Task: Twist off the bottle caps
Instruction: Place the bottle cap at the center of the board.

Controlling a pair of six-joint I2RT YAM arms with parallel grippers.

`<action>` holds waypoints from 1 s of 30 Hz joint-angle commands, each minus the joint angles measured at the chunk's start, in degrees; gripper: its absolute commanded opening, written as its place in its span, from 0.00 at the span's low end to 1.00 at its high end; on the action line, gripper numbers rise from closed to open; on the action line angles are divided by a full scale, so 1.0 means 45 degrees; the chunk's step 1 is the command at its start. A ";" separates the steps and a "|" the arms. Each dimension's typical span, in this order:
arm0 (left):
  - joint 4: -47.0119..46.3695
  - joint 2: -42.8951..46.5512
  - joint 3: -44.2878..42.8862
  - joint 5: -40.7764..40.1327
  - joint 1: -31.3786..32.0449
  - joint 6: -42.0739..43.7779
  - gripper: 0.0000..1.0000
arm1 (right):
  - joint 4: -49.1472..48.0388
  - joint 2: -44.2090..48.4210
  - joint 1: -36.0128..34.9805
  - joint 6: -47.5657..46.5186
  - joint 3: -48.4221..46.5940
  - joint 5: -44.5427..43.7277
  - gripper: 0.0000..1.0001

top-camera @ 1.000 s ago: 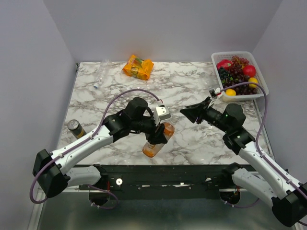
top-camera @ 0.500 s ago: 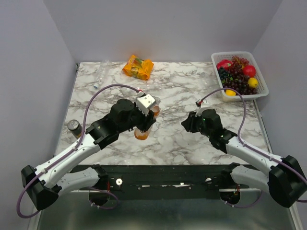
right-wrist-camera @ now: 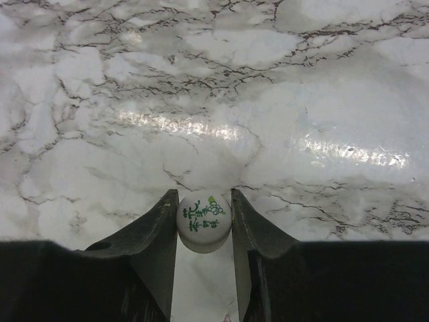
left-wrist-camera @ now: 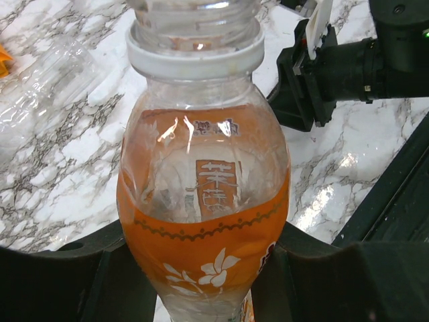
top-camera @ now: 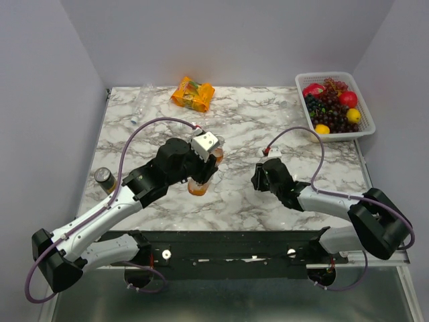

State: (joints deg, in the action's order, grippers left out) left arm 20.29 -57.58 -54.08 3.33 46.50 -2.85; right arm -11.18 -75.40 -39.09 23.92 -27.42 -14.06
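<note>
Right jaws pinch white cap (right-wrist-camera: pixel 204 221); bottle (left-wrist-camera: pixel 201 201) mouth cropped

A strip of bare marble counter (top-camera: pixel 234 194) lies open between the left gripper (top-camera: pixel 201 178) and the right gripper (top-camera: pixel 261 176), which stand near each other without touching. The upright orange-labelled plastic bottle (left-wrist-camera: pixel 201 221) fills the left gripper and blocks that side. The small round white cap (right-wrist-camera: pixel 204 221) fills the right gripper. Ahead of the right gripper the counter is bare, and the white plastic fruit basket (top-camera: pixel 343 137) stands far off to its right. Far beyond the left gripper lie an orange snack packet (top-camera: pixel 193 92) and a clear crumpled bottle (top-camera: pixel 139 107). A dark can (top-camera: pixel 105 179) sits well to its left.
</note>
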 commanded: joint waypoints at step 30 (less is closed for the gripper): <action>0.0022 -0.0192 -0.0051 0.0079 -0.0021 -0.0069 0.38 | -0.1091 -0.1567 -0.0766 0.0973 -0.0078 -0.2207 0.63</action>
State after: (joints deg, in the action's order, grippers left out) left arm 20.64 -58.59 -54.08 3.40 46.50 -2.90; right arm -18.13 -83.94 -42.06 27.49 -27.46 -22.26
